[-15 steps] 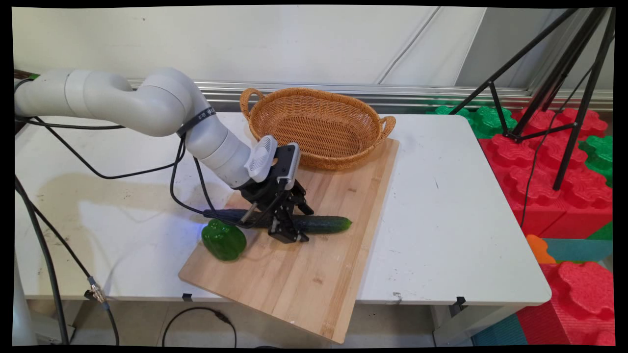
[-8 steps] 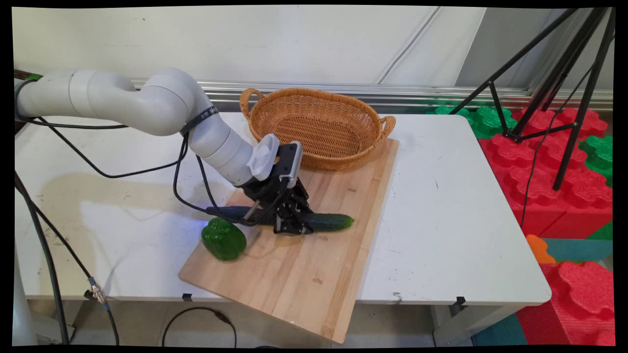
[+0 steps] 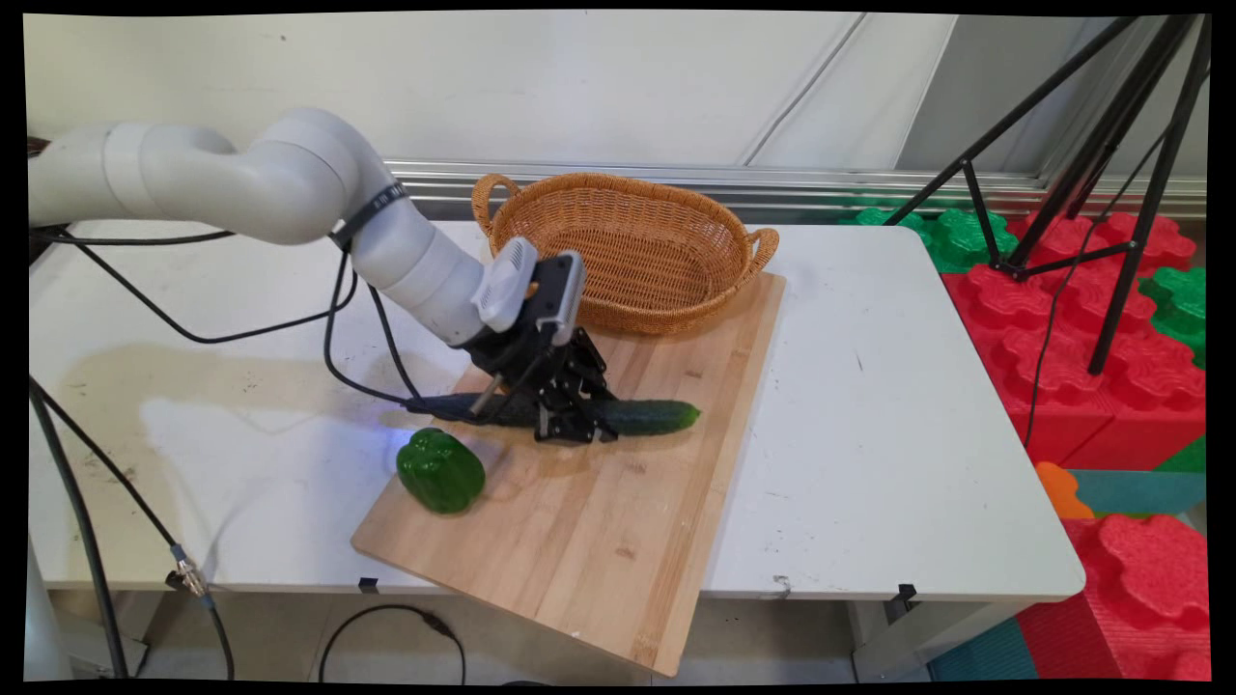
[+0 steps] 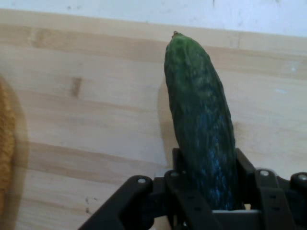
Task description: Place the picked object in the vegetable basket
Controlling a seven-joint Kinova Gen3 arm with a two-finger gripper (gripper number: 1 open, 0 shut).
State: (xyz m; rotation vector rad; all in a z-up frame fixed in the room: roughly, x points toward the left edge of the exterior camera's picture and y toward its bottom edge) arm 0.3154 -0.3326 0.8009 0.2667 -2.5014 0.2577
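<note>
A long dark green cucumber point(image 3: 645, 417) is held across the wooden cutting board point(image 3: 599, 521), lifted a little above it, with my gripper point(image 3: 572, 425) shut around its middle. In the hand view the cucumber point(image 4: 201, 124) runs up from between the black fingers point(image 4: 180, 165), its tip pointing at the board's far edge. A green bell pepper point(image 3: 440, 471) lies on the board's left corner, below and left of the gripper.
A woven basket point(image 3: 623, 246) stands at the back of the board, close behind the gripper; its edge point(image 4: 5, 143) shows at the left of the hand view. Black cables hang from the arm over the white table point(image 3: 898, 415). A black tripod point(image 3: 1091, 174) stands at the right.
The gripper closed on the cucumber and has risen with it, moving slightly up and back toward the basket. The pepper has not moved.
</note>
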